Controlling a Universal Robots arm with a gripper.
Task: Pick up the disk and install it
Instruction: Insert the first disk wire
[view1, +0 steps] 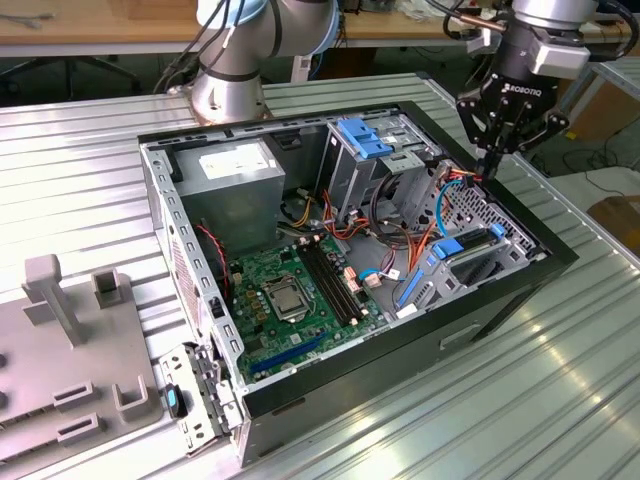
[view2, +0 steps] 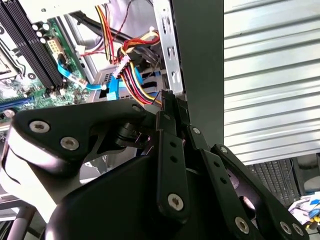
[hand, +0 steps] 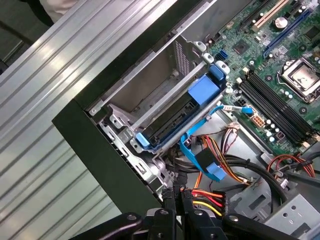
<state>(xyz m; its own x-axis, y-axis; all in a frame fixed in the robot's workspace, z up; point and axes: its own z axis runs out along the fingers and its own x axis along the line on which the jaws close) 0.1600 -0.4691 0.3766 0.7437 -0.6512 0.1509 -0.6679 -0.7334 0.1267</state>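
The disk (view1: 468, 258), dark with bright blue rails, lies in the low bay at the exterior view's right end of the open computer case (view1: 350, 375). In the first wrist view the disk (hand: 172, 119) sits flat between the bay's metal walls, blue rails at both ends. My gripper (view1: 488, 165) hangs over the case's back right corner, behind the disk and apart from it. Its jaws stand shut, tips together, in both wrist views (view2: 169, 97) (hand: 179, 192). They sit just beside a bundle of red, yellow and black power wires (hand: 205, 200); I see nothing held between them.
Inside the case are the green motherboard (view1: 290, 290), the grey power supply box (view1: 235, 180) and a tall metal cage with a blue latch (view1: 365, 140). A blue data cable (hand: 200, 160) trails past the disk. A grey fixture (view1: 70, 350) stands at the exterior view's left on the ribbed metal table.
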